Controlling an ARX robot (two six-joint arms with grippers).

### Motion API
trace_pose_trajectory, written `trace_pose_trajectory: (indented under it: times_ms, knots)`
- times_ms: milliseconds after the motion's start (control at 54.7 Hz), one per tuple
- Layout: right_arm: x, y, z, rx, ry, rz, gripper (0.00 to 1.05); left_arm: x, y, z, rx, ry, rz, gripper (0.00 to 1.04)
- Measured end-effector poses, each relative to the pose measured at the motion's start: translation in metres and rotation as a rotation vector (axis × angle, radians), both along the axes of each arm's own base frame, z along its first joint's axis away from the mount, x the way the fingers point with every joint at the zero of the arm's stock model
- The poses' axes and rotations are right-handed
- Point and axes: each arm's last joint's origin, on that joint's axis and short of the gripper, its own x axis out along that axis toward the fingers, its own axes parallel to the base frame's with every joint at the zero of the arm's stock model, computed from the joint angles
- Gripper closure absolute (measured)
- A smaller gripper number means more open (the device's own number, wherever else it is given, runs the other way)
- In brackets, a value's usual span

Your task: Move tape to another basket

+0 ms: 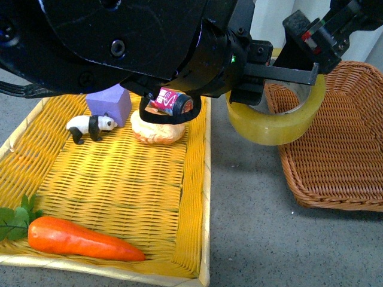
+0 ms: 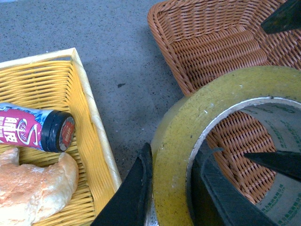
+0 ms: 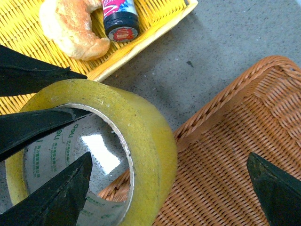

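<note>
My left gripper (image 2: 173, 188) pinches the wall of the tape (image 1: 272, 128), which hangs over the left rim of the basket (image 1: 335, 167). The right gripper (image 3: 168, 157) has its fingers spread, one inside the core. Green core print looks like "deli"; the pink label on the bottle (image 1: 170, 101) is unreadable.

Left fingers (image 2: 134, 197) pinched narrow, right fingers (image 3: 59, 195) spread wide apart

On my screens I count one tape (image 1: 275, 124), one basket (image 1: 350, 158) and one tray (image 1: 119, 179). In the tray I count five items: one carrot (image 1: 78, 239), one panda (image 1: 90, 125), one cube (image 1: 111, 103), one bread (image 1: 158, 133) and one bottle (image 1: 173, 101).
</note>
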Motion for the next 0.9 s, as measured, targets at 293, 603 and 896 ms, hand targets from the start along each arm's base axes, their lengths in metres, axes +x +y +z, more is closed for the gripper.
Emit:
trace_pose_trajectory:
  times_ms: [293, 603, 896]
  knots:
    - [0.008, 0.002, -0.007, 0.058, 0.055, -0.062, 0.36, 0.000, 0.000, 0.000, 0.000, 0.000, 0.000, 0.87]
    - [0.018, 0.001, 0.001, 0.169, 0.107, -0.164, 0.80, 0.001, -0.001, 0.003, -0.105, 0.010, 0.182, 0.78]
    - [0.030, -0.012, -0.001, 0.210, 0.151, -0.299, 0.95, 0.001, -0.004, 0.015, -0.234, -0.010, 0.153, 0.30]
